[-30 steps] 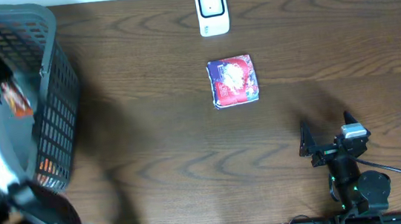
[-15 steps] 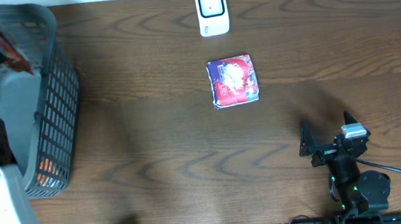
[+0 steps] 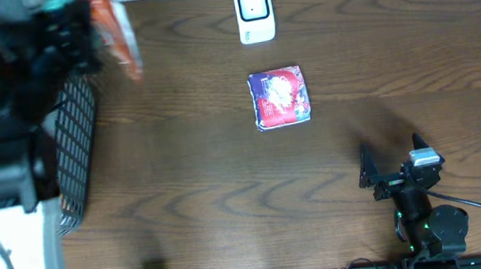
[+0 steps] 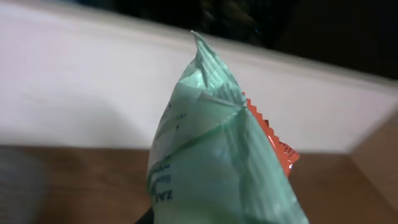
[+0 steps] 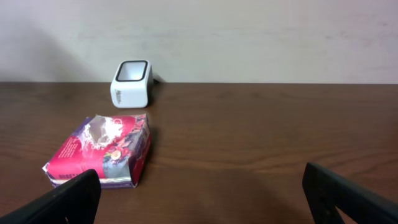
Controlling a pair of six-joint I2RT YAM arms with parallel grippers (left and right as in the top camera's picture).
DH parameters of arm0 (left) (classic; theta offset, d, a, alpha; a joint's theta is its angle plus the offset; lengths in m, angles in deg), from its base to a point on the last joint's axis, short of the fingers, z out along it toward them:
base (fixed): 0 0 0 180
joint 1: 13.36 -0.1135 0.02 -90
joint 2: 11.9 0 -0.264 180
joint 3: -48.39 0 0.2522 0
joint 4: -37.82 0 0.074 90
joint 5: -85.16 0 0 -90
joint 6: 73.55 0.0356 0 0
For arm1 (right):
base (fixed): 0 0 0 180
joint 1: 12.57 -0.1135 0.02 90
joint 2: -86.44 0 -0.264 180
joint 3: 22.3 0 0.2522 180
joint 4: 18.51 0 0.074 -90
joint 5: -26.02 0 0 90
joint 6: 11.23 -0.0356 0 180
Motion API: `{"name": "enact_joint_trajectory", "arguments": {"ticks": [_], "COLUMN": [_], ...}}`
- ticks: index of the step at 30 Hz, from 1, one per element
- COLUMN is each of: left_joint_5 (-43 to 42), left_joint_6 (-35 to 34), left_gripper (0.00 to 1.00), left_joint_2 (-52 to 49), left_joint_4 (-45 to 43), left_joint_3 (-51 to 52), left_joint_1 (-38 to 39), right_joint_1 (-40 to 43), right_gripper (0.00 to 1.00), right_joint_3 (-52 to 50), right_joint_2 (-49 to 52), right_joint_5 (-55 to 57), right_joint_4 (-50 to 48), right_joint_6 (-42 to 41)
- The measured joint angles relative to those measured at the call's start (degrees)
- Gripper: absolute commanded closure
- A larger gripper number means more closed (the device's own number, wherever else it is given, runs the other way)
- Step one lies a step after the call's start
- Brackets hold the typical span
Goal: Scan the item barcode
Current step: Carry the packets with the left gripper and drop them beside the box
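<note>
Overhead view: the left gripper [image 3: 84, 27], blurred, holds a green and orange snack packet [image 3: 114, 36] in the air at the far left, beside the black mesh basket [image 3: 76, 143] and well apart from the white barcode scanner [image 3: 254, 12] at the far centre of the table [image 3: 392, 47]. The packet seems gripped by one end, so it may swing, slip, or reach the scanner with its barcode turned away. The left wrist view shows only printed text, no barcode. It could also knock the purple packet [image 3: 280, 97] lying just near of the scanner. The left jaws are clamped tight on the snack packet. The right gripper [image 3: 396, 170] rests at the near right, jaws wide, holding nothing.
</note>
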Motion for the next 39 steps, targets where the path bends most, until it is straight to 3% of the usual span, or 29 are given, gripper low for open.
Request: {"name": "enact_joint_trajectory", "arguments": {"ticks": [13, 21, 22, 23, 31, 36, 39], "left_joint_5": [-0.4, 8.5, 9.7, 10.9, 14.5, 15.0, 15.1], "left_joint_6": [-2.2, -6.6, -7.1, -7.6, -9.9, -10.3, -8.6], "left_gripper": [0.93, 0.92, 0.89, 0.78, 0.55, 0.26, 0.15], "left_joint_2": [-24.7, -38.5, -39.7, -40.7, -43.8, -43.6, -42.4], "left_joint_4": [9.0, 10.0, 10.1, 10.1, 9.4, 9.2, 9.2], "left_joint_3": [0.0, 0.0, 0.0, 0.0, 0.0, 0.0, 0.0], "left_joint_1": [16.6, 23.7, 24.4, 25.1, 27.6, 27.5, 27.1], "right_joint_1": [0.0, 0.0, 0.0, 0.0, 0.0, 0.0, 0.0], "right_gripper": [0.01, 0.01, 0.01, 0.01, 0.01, 0.01, 0.01], "right_joint_3": [0.0, 0.0, 0.0, 0.0, 0.0, 0.0, 0.0], "right_joint_2": [0.0, 0.0, 0.0, 0.0, 0.0, 0.0, 0.0], "right_joint_5": [0.0, 0.0, 0.0, 0.0, 0.0, 0.0, 0.0], "right_joint_4": [0.0, 0.0, 0.0, 0.0, 0.0, 0.0, 0.0], "right_joint_6": [0.0, 0.0, 0.0, 0.0, 0.0, 0.0, 0.0]}}
